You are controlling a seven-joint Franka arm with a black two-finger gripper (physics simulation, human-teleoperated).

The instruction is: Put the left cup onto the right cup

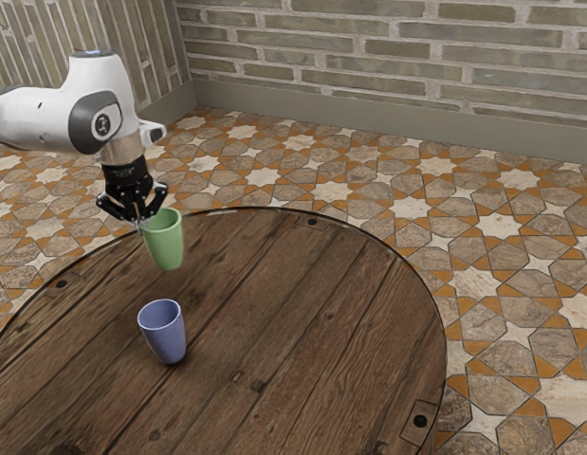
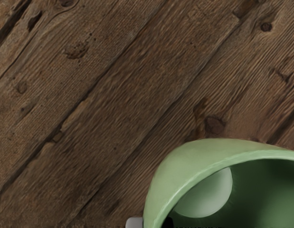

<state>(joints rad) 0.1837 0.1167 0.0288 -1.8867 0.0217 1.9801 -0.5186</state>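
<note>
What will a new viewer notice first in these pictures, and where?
First the green cup, hanging from the black gripper that pinches its rim, above the round wooden table near the exterior view's left. Then the blue cup, upright on the table nearer the camera, apart from it.

No readable text, labels or numbers anywhere.
A small dark mark sits on the grey round joint cap (image 1: 96, 121) of the white robot arm (image 1: 32, 116), too small to make out.
</note>
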